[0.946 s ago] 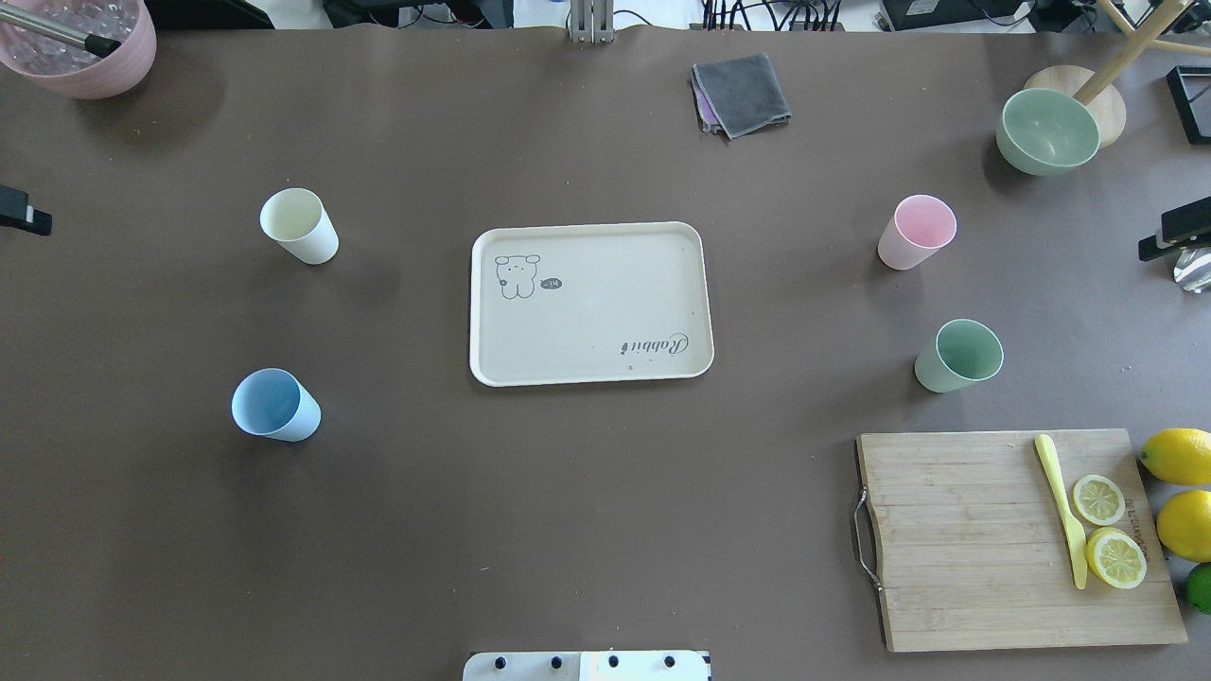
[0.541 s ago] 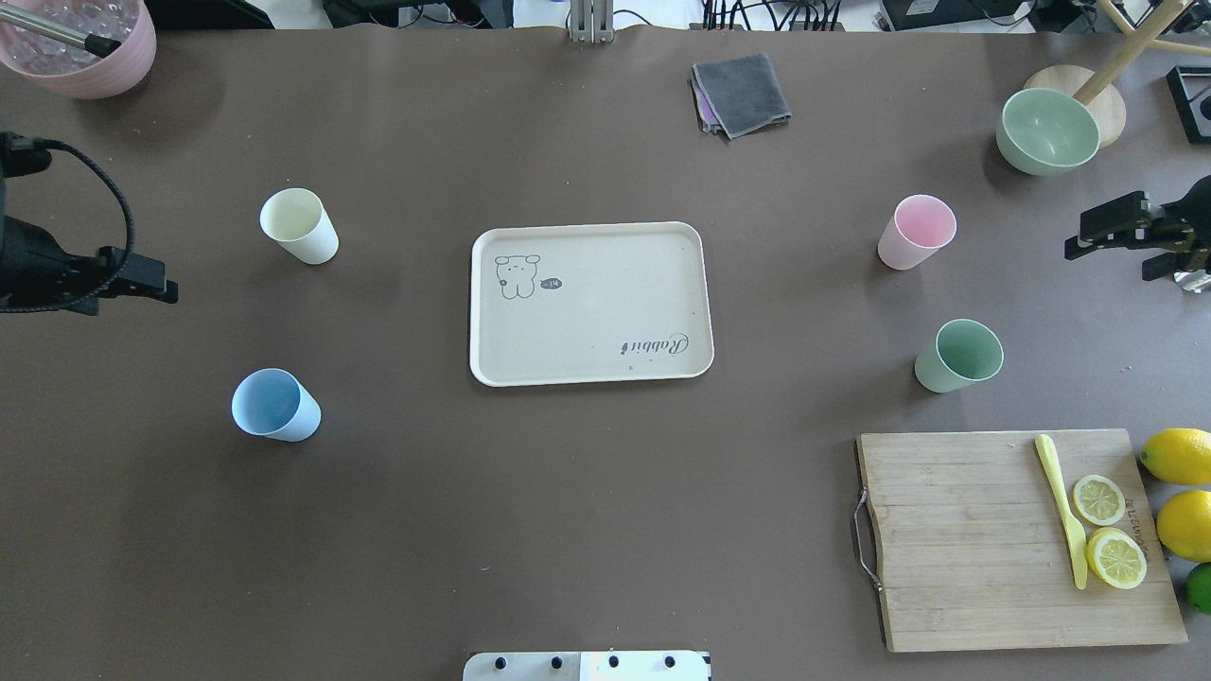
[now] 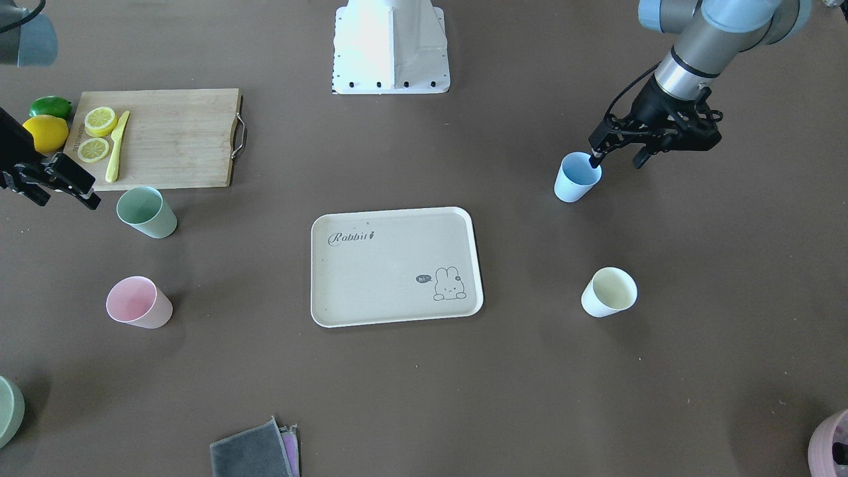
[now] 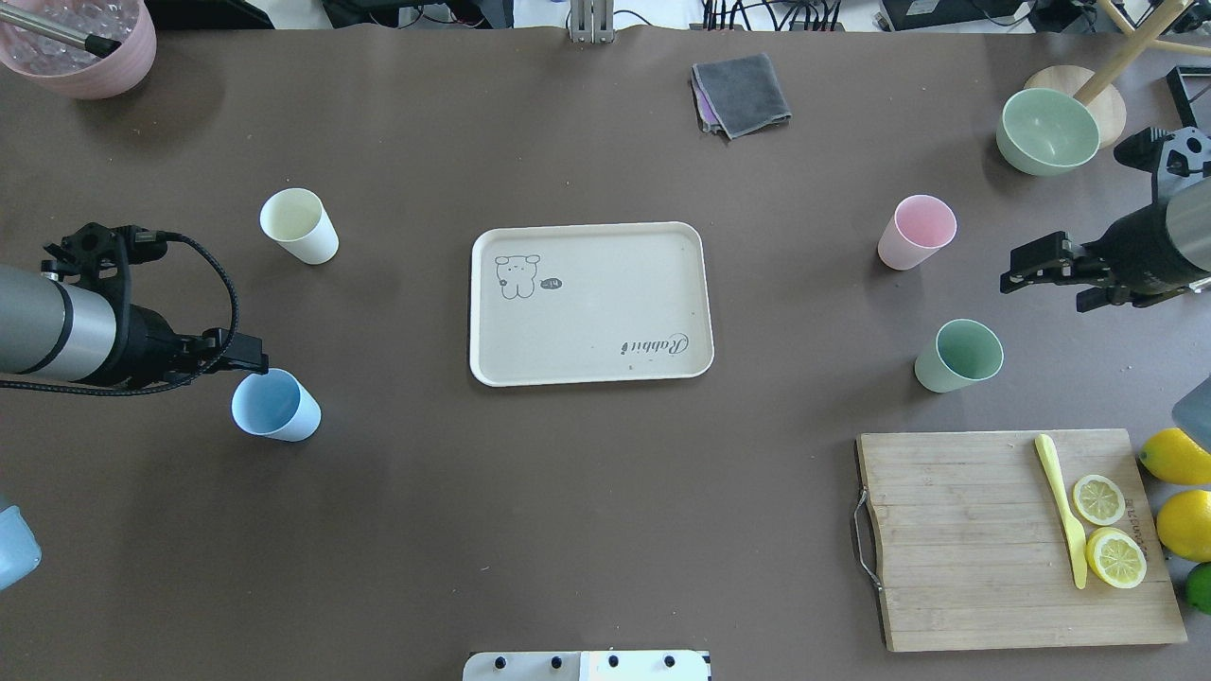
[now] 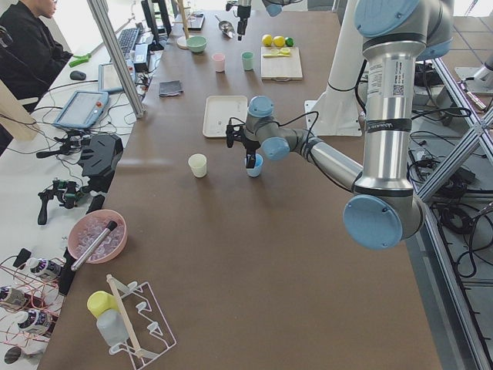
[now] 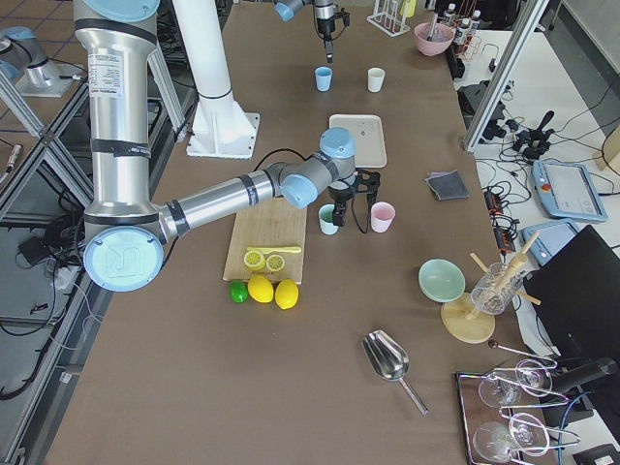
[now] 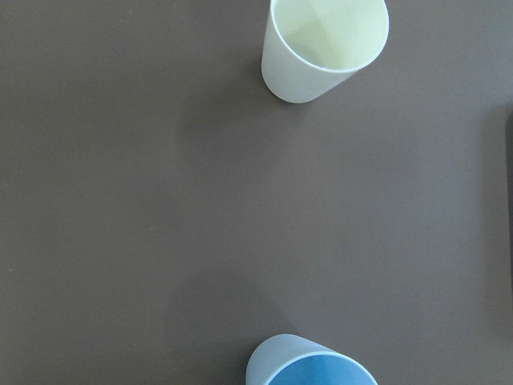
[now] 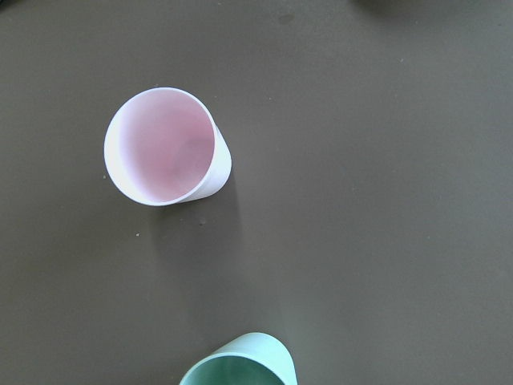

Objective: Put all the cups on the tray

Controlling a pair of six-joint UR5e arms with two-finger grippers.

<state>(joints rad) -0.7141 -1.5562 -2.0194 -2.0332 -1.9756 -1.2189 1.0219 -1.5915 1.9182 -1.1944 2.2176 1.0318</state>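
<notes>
We find the counter (image 4: 568, 530) covered by a smooth, matt brown sheet. The four cups look like matt plastic, with no gloss. They are the blue cup (image 4: 276, 405) at the left hand (image 3: 616, 158), the cream cup (image 4: 299, 225) near that hand, and the green cup (image 4: 957, 355) and the pink cup (image 4: 916, 232) near the right hand (image 4: 1044, 291). The tray (image 4: 605, 312), well apart from both hands, has a matt cream finish with fine dark specks. Both hands are matt black. The left arm (image 4: 47, 331) shows satin grey metal. The cutting board (image 4: 965, 539), near the right hand, is bare wood with visible grain and a metal handle (image 4: 861, 539). The cloth (image 4: 741, 93) is soft grey fabric.
</notes>
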